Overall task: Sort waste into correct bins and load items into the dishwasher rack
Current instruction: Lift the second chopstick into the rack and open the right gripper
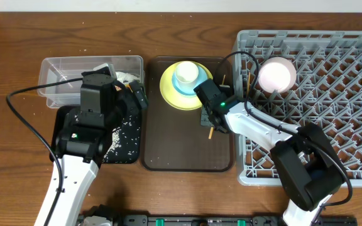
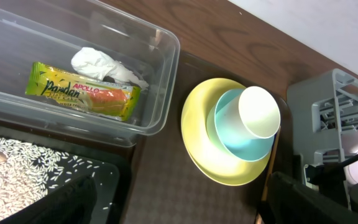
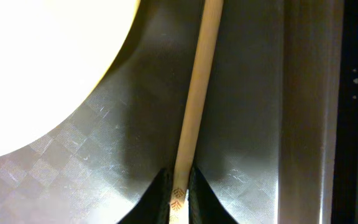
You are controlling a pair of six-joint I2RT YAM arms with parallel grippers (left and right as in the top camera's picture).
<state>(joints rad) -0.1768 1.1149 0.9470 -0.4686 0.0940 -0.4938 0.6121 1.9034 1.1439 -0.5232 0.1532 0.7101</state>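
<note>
The plate (image 2: 197,124) is yellow-green, the bowl (image 2: 241,148) light blue, the cup (image 2: 260,111) white, the wrapper (image 2: 82,91) yellow-green and orange with dark lettering, the tissue (image 2: 101,64) white, the chopstick (image 3: 194,93) pale tan, white rice scraps (image 2: 23,174) speckle the black tray (image 1: 131,158), the brown tray (image 3: 61,174) has a faint checked texture, and the rack (image 1: 332,81) is grey

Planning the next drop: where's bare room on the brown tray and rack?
Free: lower half of the brown tray, below the plate, left of the right gripper; rack grid right of the white bowl. Crowded: tray's top with the plate stack, right edge with the chopstick.
</note>
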